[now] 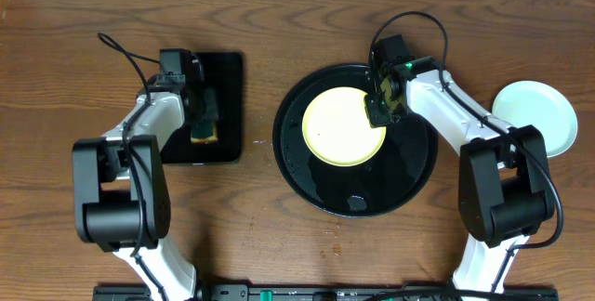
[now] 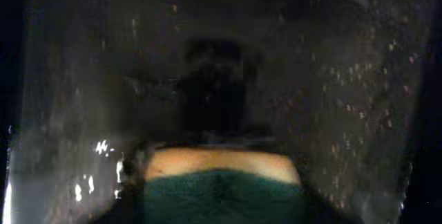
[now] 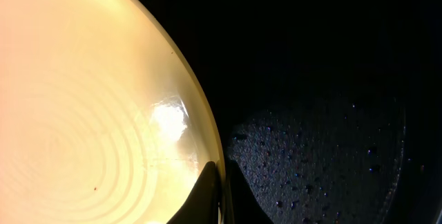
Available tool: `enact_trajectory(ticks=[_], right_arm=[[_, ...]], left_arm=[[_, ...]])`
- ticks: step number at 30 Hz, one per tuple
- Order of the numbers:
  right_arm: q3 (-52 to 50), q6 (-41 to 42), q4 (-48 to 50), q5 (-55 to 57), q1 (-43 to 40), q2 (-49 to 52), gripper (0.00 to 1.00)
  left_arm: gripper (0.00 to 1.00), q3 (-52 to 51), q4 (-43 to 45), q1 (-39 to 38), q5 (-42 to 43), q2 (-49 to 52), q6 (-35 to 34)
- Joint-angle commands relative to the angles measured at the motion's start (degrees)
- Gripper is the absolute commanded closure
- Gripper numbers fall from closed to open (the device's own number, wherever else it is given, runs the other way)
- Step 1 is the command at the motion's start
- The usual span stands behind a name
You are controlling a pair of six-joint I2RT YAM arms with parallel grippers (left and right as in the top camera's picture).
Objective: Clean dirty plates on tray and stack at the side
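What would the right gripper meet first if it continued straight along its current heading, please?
The yellow plate: its rim sits between the fingers of the right gripper. Just beyond lies the wet black tray, though depth is unclear.

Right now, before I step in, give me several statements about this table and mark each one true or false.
1. The yellow plate lies on the round black tray. True.
2. The right hand pinches the yellow plate's rim, one finger on each side. True.
3. The mint-green plate sits on the round black tray. False: it rests on the table, to the right of that tray.
4. The sponge lies on the yellow plate. False: it is on the rectangular black tray, at the left hand.
5. The round black tray carries droplets. True: the right wrist view shows them.
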Motion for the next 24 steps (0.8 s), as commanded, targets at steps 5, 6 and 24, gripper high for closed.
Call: enact_trajectory(ticks=[5, 6, 24], right_arm=[[-0.46, -0.55, -0.13, 0.15, 0.50, 0.28, 0.99], [-0.46, -0.55, -0.13, 0.15, 0.50, 0.28, 0.99], [-0.46, -0.55, -0.28, 0.15, 0.50, 0.28, 0.99]], left_arm=[[0.34, -0.33, 0.39, 0.13, 0.57, 1.09, -0.17], [0.67, -0.33, 0.00, 0.13, 0.57, 0.96, -0.17], [0.46, -0.70, -17.62, -0.39, 0.81, -2.95, -4.09]])
